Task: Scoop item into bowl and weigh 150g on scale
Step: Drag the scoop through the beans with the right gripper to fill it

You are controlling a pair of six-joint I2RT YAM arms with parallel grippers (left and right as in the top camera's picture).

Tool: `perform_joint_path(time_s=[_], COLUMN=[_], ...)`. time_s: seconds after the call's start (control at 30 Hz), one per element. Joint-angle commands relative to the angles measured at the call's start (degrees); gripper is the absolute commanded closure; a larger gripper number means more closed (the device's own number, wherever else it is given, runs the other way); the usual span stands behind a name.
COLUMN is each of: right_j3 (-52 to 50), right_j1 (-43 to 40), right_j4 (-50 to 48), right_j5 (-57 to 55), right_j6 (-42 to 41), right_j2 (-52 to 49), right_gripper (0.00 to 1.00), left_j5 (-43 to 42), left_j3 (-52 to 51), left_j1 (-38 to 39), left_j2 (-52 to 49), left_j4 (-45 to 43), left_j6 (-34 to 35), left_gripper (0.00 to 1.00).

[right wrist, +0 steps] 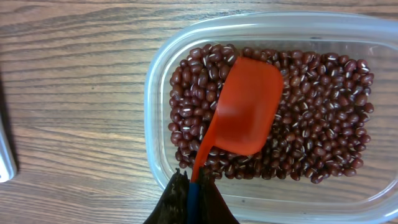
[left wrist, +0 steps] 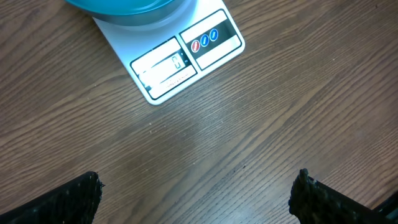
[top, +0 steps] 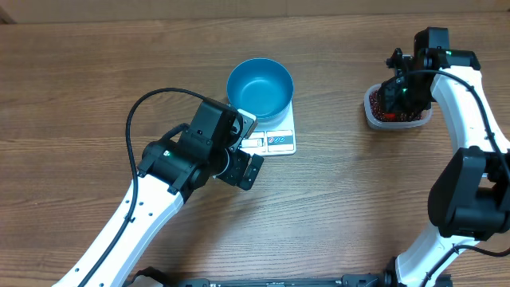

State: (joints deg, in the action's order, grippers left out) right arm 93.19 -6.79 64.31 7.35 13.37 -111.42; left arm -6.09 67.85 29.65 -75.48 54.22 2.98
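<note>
Listing, we found: right gripper [right wrist: 193, 190] clamped on orange scoop [right wrist: 245, 106] in tub [right wrist: 155, 93] of beans [right wrist: 323, 124] | left gripper [left wrist: 196, 193] apart | blue bowl [top: 260, 86] on scale [left wrist: 186, 56].

The left arm [top: 135, 215] reaches in from the lower left, its left gripper [left wrist: 196, 202] tilted downward with fingers spread wide, while the right arm [top: 462, 104] arches up the right side, its right gripper [right wrist: 189, 202] pinched tight on the handle of a red scoop [right wrist: 245, 112].
</note>
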Motion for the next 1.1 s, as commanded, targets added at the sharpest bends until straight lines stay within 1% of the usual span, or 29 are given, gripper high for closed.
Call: perform_joint_path(time_s=[0.0,0.17,0.33,0.7,1.07], right_j3=[-0.3,-0.3,-0.3,-2.4,-2.5], right_j1=[-1.0,-4.5,-6.5,-7.1,-9.4], right_j4=[-0.4,0.1,0.3,-0.6,-0.7], right_j5=[7.8,10.7,16.9,17.3,21.1], right_j6=[0.4,0.5,2.6,3.2,3.2], right_j2=[-0.5,-0.5,-0.6,-1.5,-1.6], right_gripper=[0.96,0.96,0.96,0.96,0.96], left_j5=[-1.0,-1.0,-1.0,-1.0,-1.0], left_j3=[0.2,0.2,0.2,0.2,0.2], left_j1=[0.3,0.3,0.3,0.3,0.3], left_j2=[0.2,0.2,0.2,0.2,0.2], left_j4=[-0.1,-0.1,-0.1,-0.1,-0.1], left_j6=[0.0,0.0,0.0,0.0,0.0], left_gripper=[0.00,0.00,0.00,0.00,0.00])
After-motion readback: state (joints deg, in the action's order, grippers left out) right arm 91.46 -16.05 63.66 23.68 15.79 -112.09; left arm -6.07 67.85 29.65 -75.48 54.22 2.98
